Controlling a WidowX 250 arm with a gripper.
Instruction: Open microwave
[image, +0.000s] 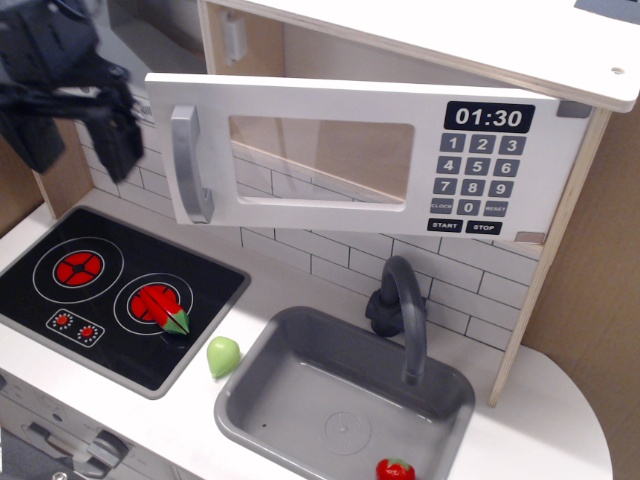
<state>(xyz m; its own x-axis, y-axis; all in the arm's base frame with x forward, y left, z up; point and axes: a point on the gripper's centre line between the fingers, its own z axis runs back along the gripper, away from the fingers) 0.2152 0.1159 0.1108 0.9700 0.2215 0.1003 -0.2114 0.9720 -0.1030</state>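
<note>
Door ajar, arm off the handle.
Nearest me, gripper (80, 125) hangs left of the handle (190, 163), apart, fingers spread, holding nothing. Behind, microwave (400, 160) under the top shelf, door swung out. I judge opening only partly done; next, reach behind the door's edge.

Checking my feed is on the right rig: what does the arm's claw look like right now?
The claw is all black, matte and blocky, built from angular plates with chunky fingers pointing down. It is motion-blurred at the top left of the picture, so no cables, labels or markings can be made out, and little of the arm above it shows.
</note>
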